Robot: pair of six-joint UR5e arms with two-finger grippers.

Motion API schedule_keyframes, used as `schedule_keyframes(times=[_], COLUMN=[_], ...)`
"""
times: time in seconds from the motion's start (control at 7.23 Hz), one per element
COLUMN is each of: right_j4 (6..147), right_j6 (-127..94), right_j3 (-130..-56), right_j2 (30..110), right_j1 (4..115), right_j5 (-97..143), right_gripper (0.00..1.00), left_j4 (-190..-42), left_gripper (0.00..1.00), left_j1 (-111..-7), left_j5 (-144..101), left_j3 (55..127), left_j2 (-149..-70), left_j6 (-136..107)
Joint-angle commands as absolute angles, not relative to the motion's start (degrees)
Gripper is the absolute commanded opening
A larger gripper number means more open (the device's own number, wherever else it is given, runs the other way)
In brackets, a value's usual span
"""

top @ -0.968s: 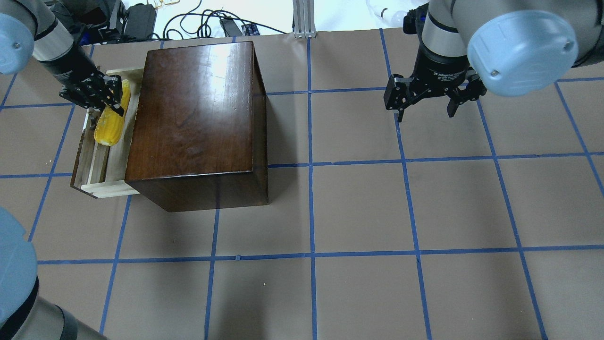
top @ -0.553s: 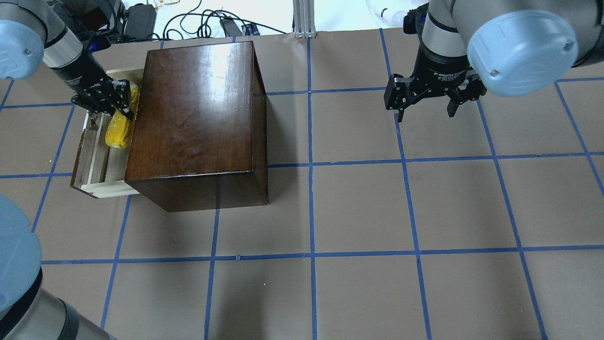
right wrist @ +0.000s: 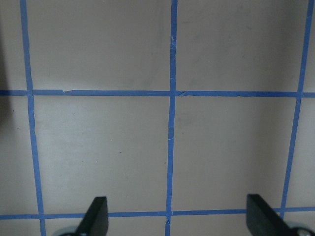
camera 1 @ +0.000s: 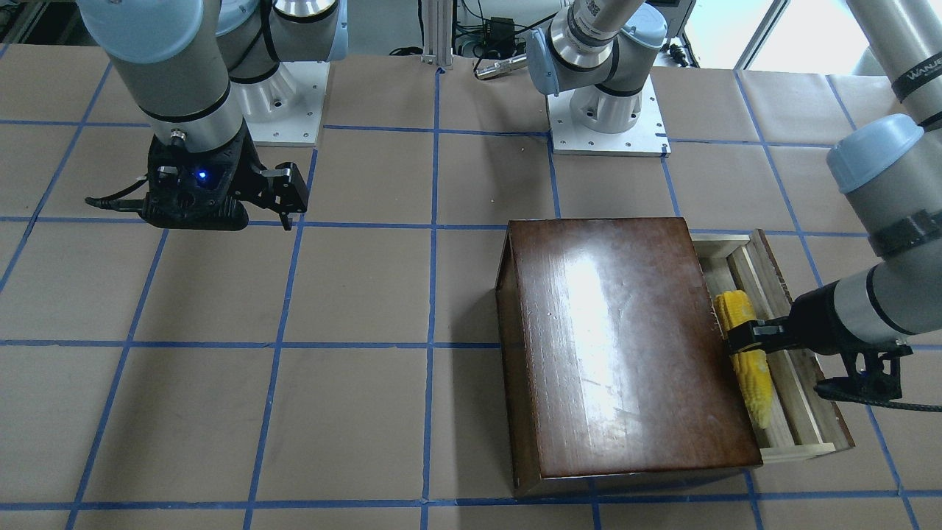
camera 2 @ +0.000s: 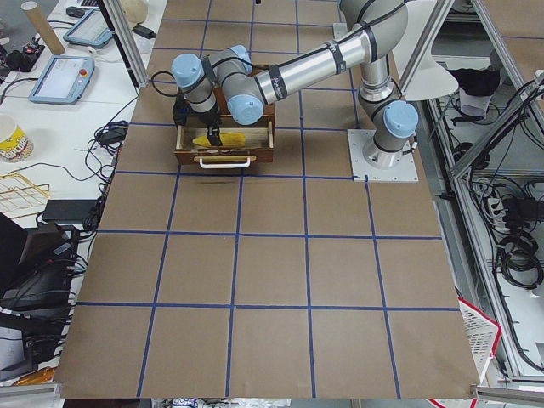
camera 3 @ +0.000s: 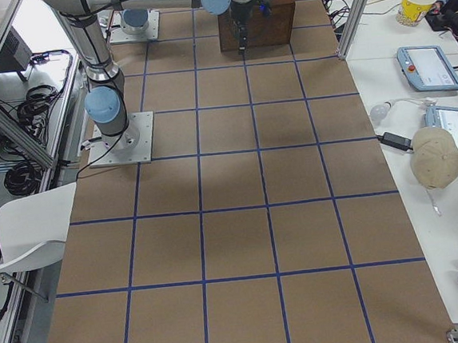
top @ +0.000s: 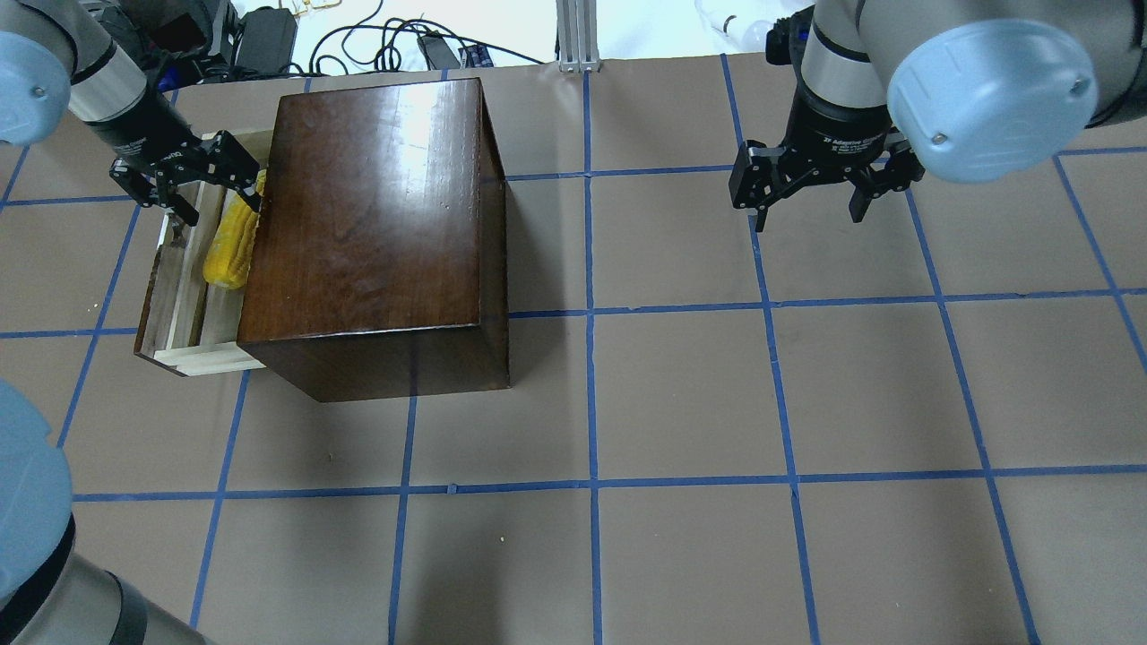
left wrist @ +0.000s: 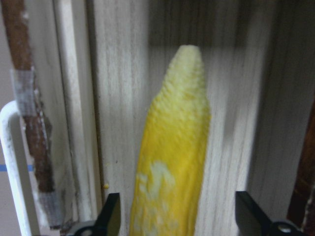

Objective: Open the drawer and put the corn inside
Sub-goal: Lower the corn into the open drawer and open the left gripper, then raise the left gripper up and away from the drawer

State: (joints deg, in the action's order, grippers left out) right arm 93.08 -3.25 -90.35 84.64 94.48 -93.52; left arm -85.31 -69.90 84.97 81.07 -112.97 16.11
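Observation:
The drawer (top: 184, 300) is pulled out of the dark-brown box (top: 367, 224) toward the left. The yellow corn (top: 228, 244) lies on the drawer's floor, close against the box. My left gripper (top: 224, 212) is open over the corn's far end, one finger on each side. In the left wrist view the corn (left wrist: 172, 162) lies between the two fingers (left wrist: 110, 216) with gaps on both sides. The front-facing view shows the corn (camera 1: 749, 361) in the drawer (camera 1: 795, 390). My right gripper (top: 808, 219) is open and empty above the table at the far right; the right wrist view (right wrist: 178, 216) shows only paper.
The table is covered in brown paper with blue tape lines (top: 591, 484). Cables and power bricks (top: 269, 40) lie beyond the far edge. An aluminium post (top: 578, 36) stands at the back middle. The drawer's white handle (left wrist: 12, 162) is on its left side.
My left gripper has opened and let go of the corn, which now lies in the drawer against the box. The right arm has not moved.

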Motion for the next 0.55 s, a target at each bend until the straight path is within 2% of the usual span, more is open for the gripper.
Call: schedule_keyframes(times=[0.0,0.41], right_j4=[93.1,93.2], right_j6=[-3.3,-3.2], right_j3=[-90.4,-90.4], right_j2=[84.6,84.6], right_j1=[94.5,94.5], right_j5=[-93.5,-93.5], right_gripper=[1.00,1.00], left_j4=[-86.0,-94.1], left_gripper=[1.00,1.00], left_j1=[-70.0,-71.9], left_j5=[86.4,88.8], left_j3=[80.7,74.7], left_j2=[-111.3,-107.8], left_j6=[16.2,15.6])
